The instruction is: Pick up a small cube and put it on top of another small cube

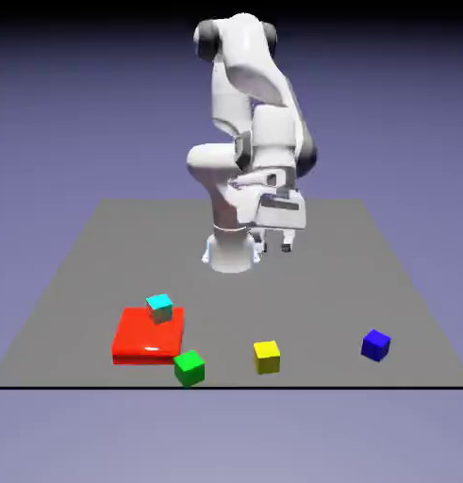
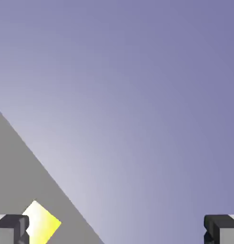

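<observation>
The small dark blue cube sits on the grey table near its front edge, at the exterior view's right. The small cyan cube rests on top of the flat red block at the left. My gripper hangs high above the table's middle, far from both cubes, open with nothing between its fingers. In the hand view the fingertips stand wide apart at the bottom corners, and neither the blue nor the cyan cube shows there.
A green cube lies by the red block's front right corner. A yellow cube sits near the front edge, also in the hand view as the yellow cube beside the left fingertip. The table edge cuts diagonally across that view.
</observation>
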### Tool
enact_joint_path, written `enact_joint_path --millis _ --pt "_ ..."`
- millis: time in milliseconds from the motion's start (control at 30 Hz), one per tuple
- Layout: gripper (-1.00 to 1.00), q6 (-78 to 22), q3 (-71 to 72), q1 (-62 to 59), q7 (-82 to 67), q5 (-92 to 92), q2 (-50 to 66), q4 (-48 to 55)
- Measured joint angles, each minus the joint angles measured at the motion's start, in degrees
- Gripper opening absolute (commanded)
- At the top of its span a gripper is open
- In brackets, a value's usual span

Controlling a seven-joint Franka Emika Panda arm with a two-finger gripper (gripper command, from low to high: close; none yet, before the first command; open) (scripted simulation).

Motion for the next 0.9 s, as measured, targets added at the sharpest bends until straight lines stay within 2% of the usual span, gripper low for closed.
enact_joint_path --millis 900 --pt "0.0 -29.4 18.2 1.1 -67.3 -14.2 33.8 27.1"
